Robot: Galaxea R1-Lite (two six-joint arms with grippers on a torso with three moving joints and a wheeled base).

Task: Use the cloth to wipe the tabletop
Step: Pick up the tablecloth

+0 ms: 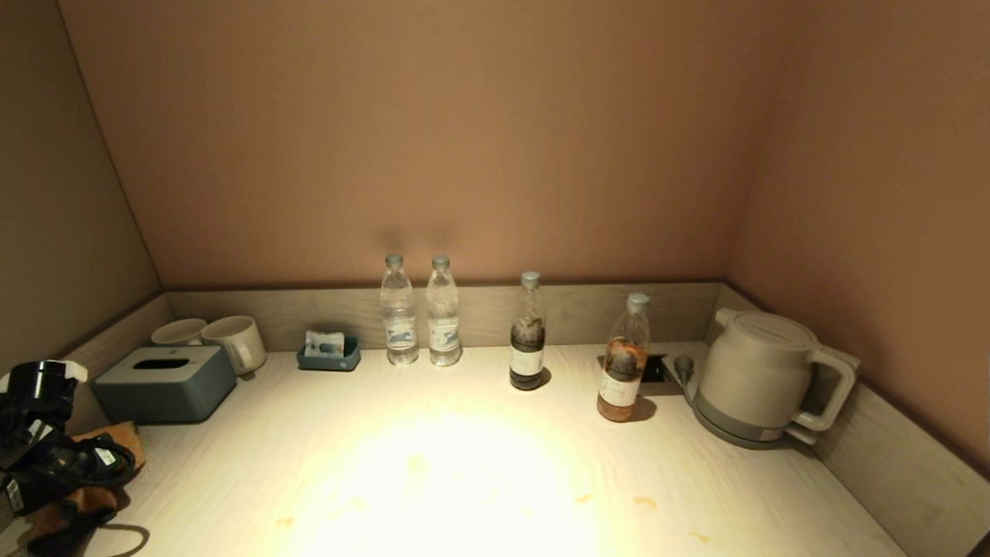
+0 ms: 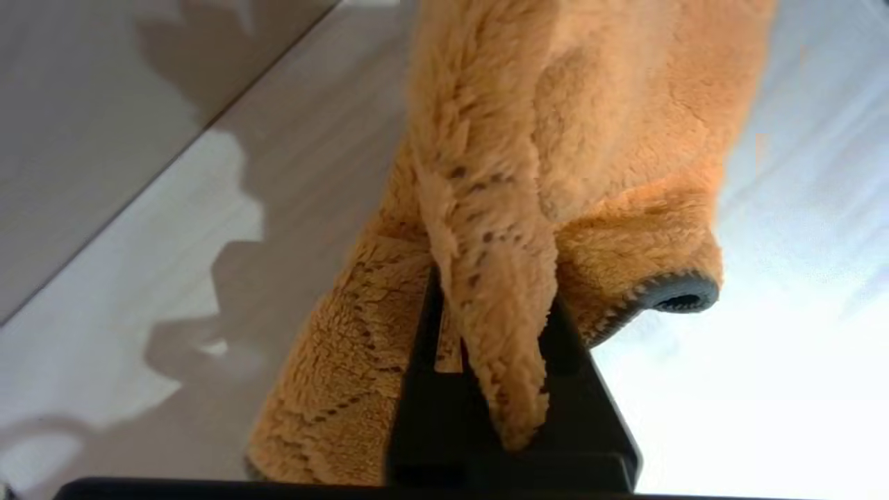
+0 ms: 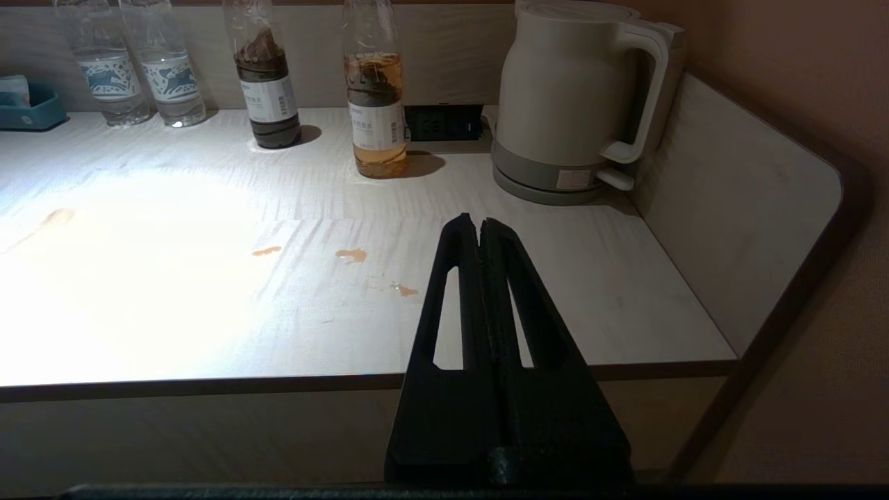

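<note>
The tabletop [image 1: 433, 472] is pale wood-grain with a low grey rim and a few small orange stains [image 1: 644, 502] toward the front right; the stains [image 3: 351, 255] also show in the right wrist view. My left gripper [image 1: 93, 464] is at the front left corner, shut on the orange-yellow cloth [image 1: 116, 441]. In the left wrist view the cloth [image 2: 569, 139] is pinched between the black fingers [image 2: 417, 361], with its dark grey edging showing. My right gripper [image 3: 480, 226] is shut and empty, held off the table's front edge at the right; it is out of the head view.
A grey-blue tissue box [image 1: 165, 383] and two mugs [image 1: 236, 340] stand at the back left, then a small blue tray [image 1: 329, 354]. Several bottles [image 1: 527, 333] line the back. A pale kettle [image 1: 762, 379] stands at the back right by a socket [image 1: 657, 367].
</note>
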